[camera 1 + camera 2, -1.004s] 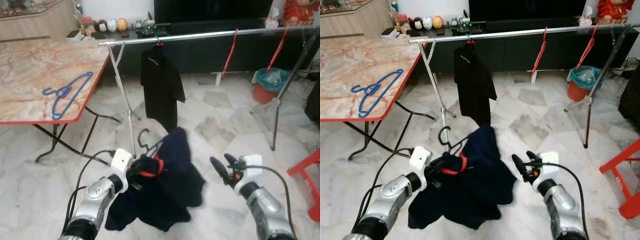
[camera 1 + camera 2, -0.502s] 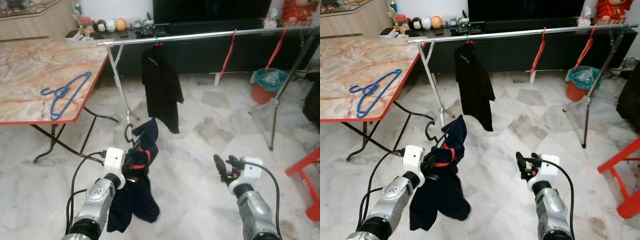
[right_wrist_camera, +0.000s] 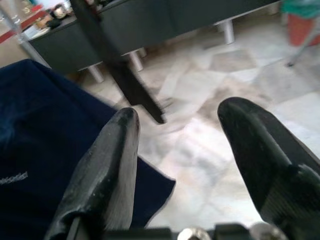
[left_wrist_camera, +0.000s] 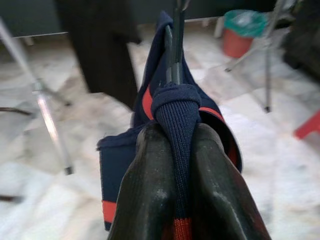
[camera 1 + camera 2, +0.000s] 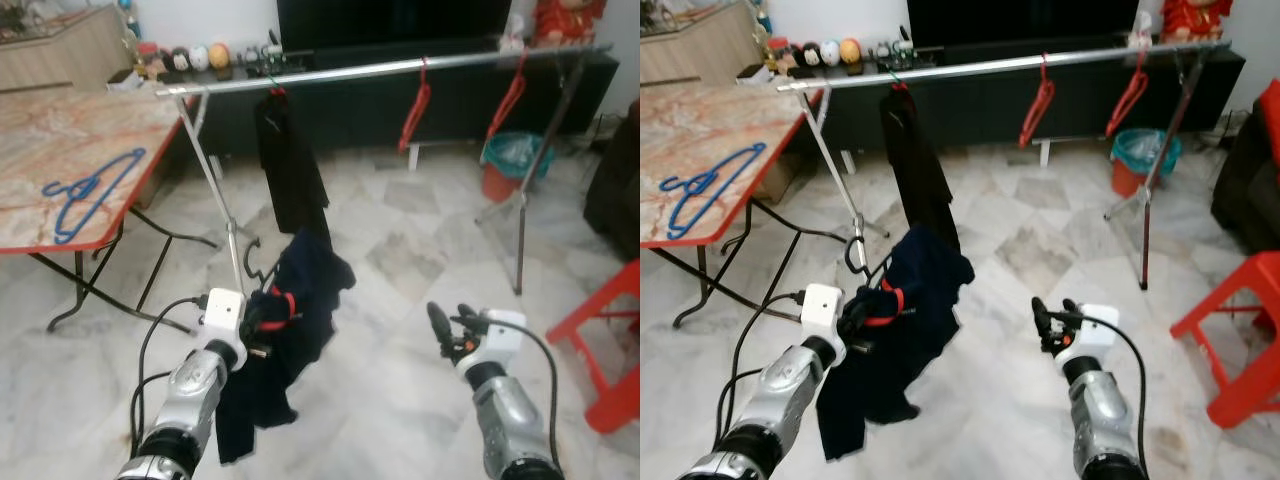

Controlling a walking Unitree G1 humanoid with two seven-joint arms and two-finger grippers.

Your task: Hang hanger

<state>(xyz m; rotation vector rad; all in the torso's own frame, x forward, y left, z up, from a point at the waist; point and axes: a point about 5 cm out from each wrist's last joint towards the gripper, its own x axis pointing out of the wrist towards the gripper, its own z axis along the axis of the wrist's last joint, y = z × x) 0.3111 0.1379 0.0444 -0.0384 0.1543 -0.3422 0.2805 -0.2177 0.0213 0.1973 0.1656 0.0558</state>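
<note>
Since half a second ago the navy garment (image 5: 283,340) has swung out and spread to the right, at about the same height as before, and the whole scene has slid sideways, which is the camera turning rather than the furniture moving. Left gripper (image 4: 176,150) is clamped tight on the garment's ribbed navy collar with its red stripe, the two black fingers (image 4: 150,185) pressed against either side of the fabric, and the dark hanger (image 5: 256,262) rises from that collar with its hook curling free beside the rack's slanted leg, well below the rail. Overhead, the silver clothes rail (image 5: 380,70) runs across the room; a black garment (image 5: 285,165) hangs from it near the left end, and two red hangers (image 5: 415,100) hang further along toward the right. Right gripper (image 3: 177,150) is held out low over the marble floor (image 5: 400,250), its fingers spread wide apart with nothing between them, well apart from the navy garment. A blue hanger (image 5: 85,182) lies flat on the marble-topped table (image 5: 100,120) on the left. A red bin with a teal liner (image 5: 505,165) stands by the rack's far leg, and a red stool (image 5: 605,345) sits at the right edge.
</note>
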